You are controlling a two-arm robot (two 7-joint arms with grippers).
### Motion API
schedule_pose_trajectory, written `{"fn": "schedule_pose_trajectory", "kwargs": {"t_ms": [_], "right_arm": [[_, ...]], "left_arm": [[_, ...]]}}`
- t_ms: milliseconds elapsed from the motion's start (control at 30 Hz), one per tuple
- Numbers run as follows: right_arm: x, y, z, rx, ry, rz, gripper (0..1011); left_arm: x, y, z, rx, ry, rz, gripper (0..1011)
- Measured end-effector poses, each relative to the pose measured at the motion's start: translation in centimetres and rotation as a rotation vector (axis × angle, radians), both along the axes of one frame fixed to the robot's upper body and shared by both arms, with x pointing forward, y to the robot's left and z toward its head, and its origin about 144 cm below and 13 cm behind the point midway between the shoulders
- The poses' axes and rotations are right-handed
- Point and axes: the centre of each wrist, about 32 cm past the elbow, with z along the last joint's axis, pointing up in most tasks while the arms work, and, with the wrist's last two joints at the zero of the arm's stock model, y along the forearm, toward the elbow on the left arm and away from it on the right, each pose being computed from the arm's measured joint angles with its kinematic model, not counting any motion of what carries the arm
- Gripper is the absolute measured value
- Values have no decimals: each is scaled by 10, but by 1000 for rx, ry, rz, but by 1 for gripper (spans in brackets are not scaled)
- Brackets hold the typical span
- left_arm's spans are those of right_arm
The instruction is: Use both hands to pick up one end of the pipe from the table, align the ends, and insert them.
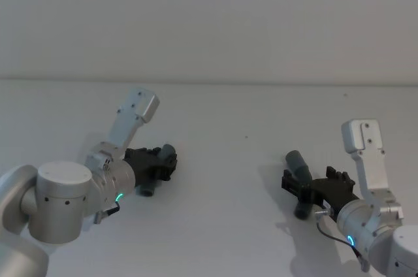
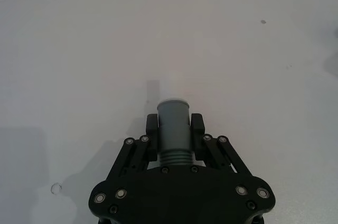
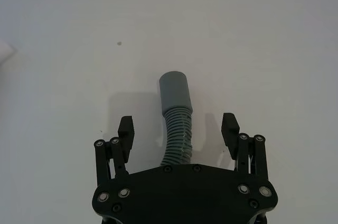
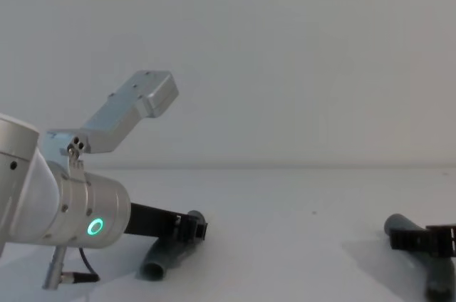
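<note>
Two dark-grey bent pieces make up the pipe on the white table (image 1: 222,231). My left gripper (image 1: 163,163) (image 2: 175,127) (image 4: 194,228) is shut on the left piece (image 1: 149,187) (image 2: 174,121) (image 4: 168,256) near its pale-tipped end (image 2: 173,102). That piece's other end rests on the table. My right gripper (image 1: 295,185) (image 3: 178,128) (image 4: 427,238) stands open astride the ribbed middle of the right piece (image 1: 298,162) (image 3: 176,109) (image 4: 402,227). Its fingers (image 3: 126,130) are apart from the hose. The smooth wide cuff (image 3: 174,87) of the right piece points away from the gripper.
A broad stretch of bare table lies between the two arms. A plain white wall (image 1: 209,22) closes the back. Small dark specks (image 1: 246,137) mark the table surface.
</note>
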Motion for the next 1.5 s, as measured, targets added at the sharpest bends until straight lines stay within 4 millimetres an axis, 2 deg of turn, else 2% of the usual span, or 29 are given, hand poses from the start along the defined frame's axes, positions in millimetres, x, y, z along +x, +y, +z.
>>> {"fn": "schedule_pose_trajectory", "kwargs": {"t_ms": [1500], "right_arm": [[0,-1,-7,-43,46,33,1003]], "left_arm": [[0,0,0,0,0,0,345]]}}
